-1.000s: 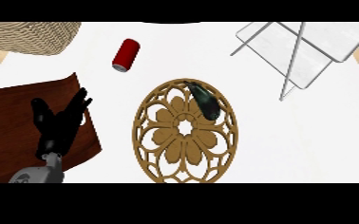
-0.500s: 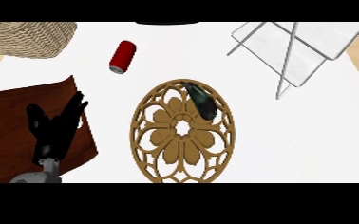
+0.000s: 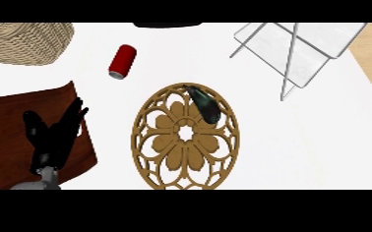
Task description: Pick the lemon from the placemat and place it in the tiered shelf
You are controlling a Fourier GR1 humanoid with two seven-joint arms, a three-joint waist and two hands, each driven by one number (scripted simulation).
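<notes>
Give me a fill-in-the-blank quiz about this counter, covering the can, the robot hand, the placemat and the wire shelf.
The can lying on the counter is ____ in colour.
The robot hand over the brown board is the robot's ____ one.
The dark elongated thing lies on the ornate wooden ____.
The wire shelf stands in the view's upper ____ corner.
Missing words: red; left; placemat; right.
</notes>
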